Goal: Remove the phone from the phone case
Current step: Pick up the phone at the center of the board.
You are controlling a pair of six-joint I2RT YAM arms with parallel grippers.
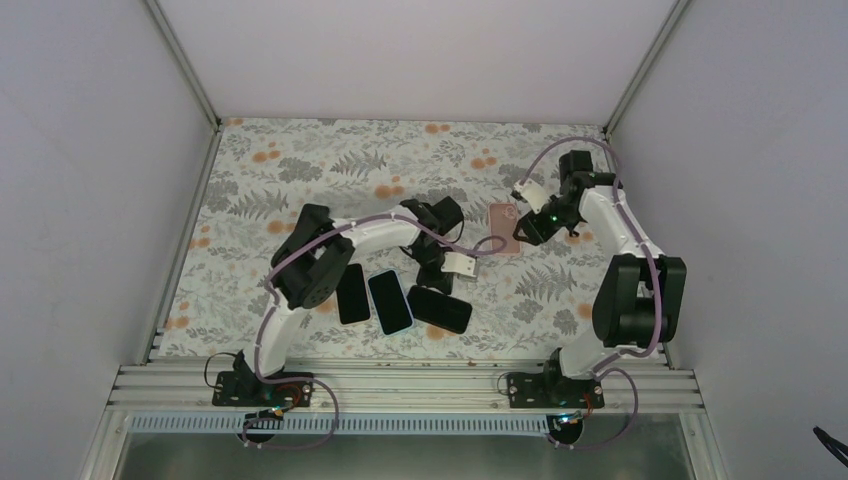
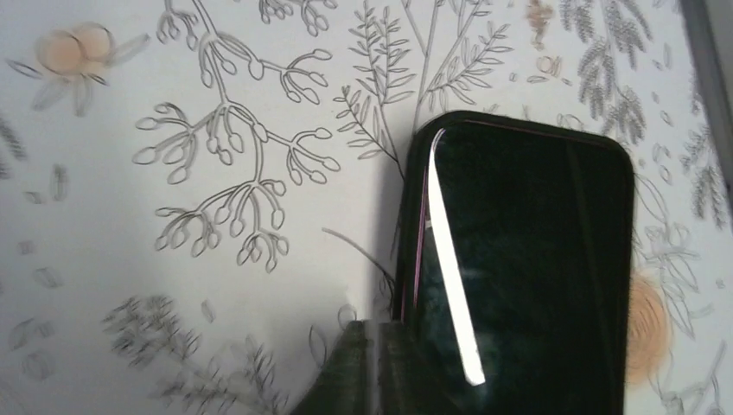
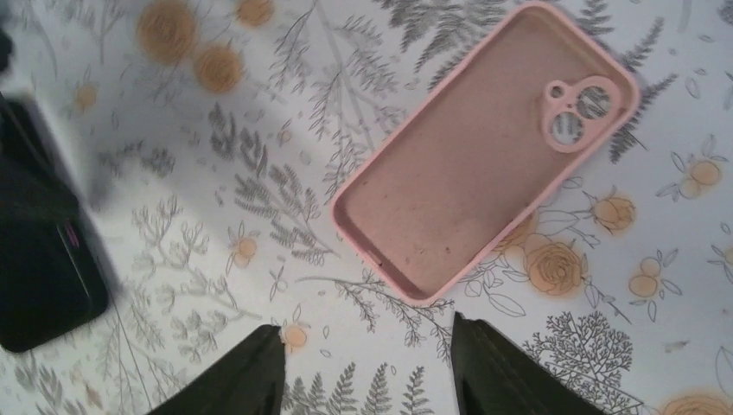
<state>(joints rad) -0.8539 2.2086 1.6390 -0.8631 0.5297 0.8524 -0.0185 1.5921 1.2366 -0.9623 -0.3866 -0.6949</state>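
The pink phone case (image 3: 484, 147) lies empty on the flowered cloth, inside facing up, camera hole at its far end; it also shows at the back right of the cloth (image 1: 503, 228). My right gripper (image 3: 367, 346) hangs just short of its near corner, open, with nothing between the fingers. A dark phone (image 2: 527, 268) with a black rim and a thin magenta line along its side lies flat, screen up. My left gripper (image 2: 389, 363) is shut, its tips resting against that phone's left edge, holding nothing. The same phone (image 1: 439, 309) lies below the left gripper (image 1: 437, 283).
Two more dark phones (image 1: 352, 293) (image 1: 390, 301) lie side by side left of the first, under the left arm. A black phone corner (image 3: 43, 259) shows at the left edge of the right wrist view. Grey walls close three sides; a metal rail (image 1: 400, 385) runs along the near edge.
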